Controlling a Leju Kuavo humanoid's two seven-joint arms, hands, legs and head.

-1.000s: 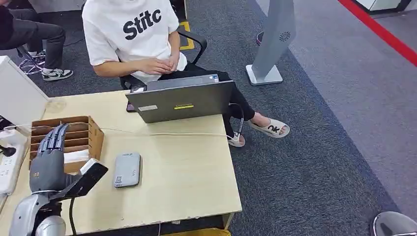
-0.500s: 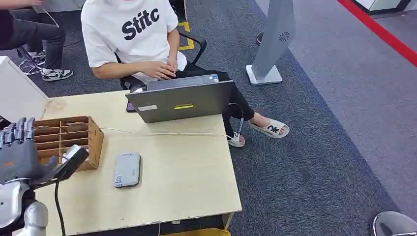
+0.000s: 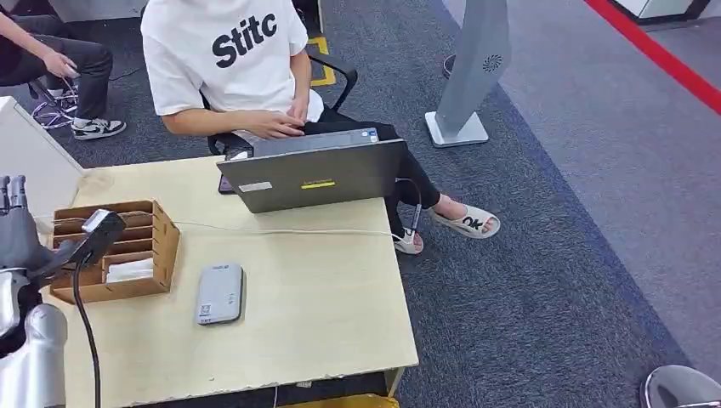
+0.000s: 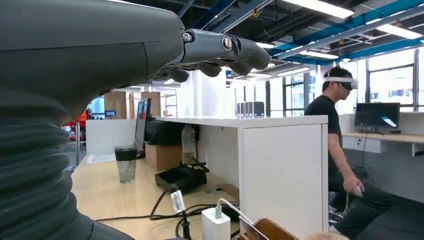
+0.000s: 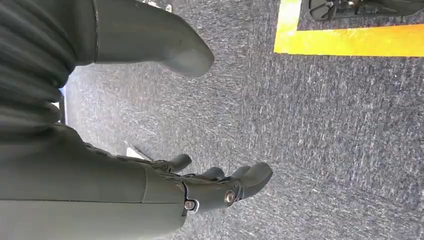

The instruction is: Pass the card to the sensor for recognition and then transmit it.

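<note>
The card [image 3: 129, 270] lies flat, white, in a near compartment of the wooden organizer [image 3: 161, 242], long axis across the surface [image 3: 315, 289]. The sensor [image 3: 220, 293] lies just beside. My left hand [image 3: 15, 234] hovers spread, empty; my right hand [image 5: 220, 187] hangs open above the carpet.

My right hand [image 5: 200, 125] hangs open, holding nothing, over grey carpet [image 5: 325, 130]; yellow stripe [image 5: 350, 40] upper right.
</note>
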